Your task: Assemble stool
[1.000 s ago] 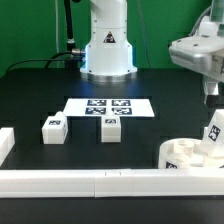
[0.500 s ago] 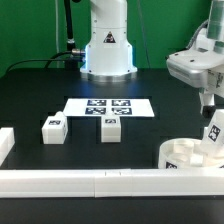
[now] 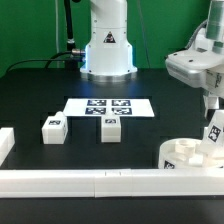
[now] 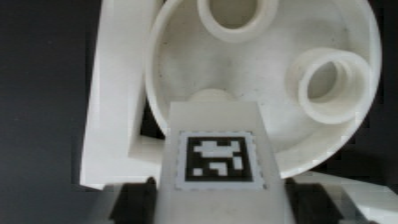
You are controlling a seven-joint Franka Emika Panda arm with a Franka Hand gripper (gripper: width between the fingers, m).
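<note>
The round white seat (image 3: 180,154) lies at the exterior view's right, sockets up, against the front rail. One tagged leg (image 3: 214,134) stands in the seat's far-right edge, and my gripper (image 3: 212,118) comes down over it. In the wrist view the leg (image 4: 221,150) fills the space between my dark fingers (image 4: 135,205), which press on its two sides, with the seat (image 4: 249,70) and its open sockets beyond. My gripper (image 4: 222,206) is shut on this leg. Two more legs (image 3: 53,129) (image 3: 110,128) lie loose on the black table.
The marker board (image 3: 110,106) lies flat mid-table behind the loose legs. A long white rail (image 3: 90,182) runs along the front edge, with a short white block (image 3: 5,143) at the exterior view's left. The robot base (image 3: 107,45) stands at the back.
My gripper has sunk a little over the seat's leg, and its jaws have closed in from wide open onto the leg's sides. The loose legs have not moved, but the seat has turned slightly.
</note>
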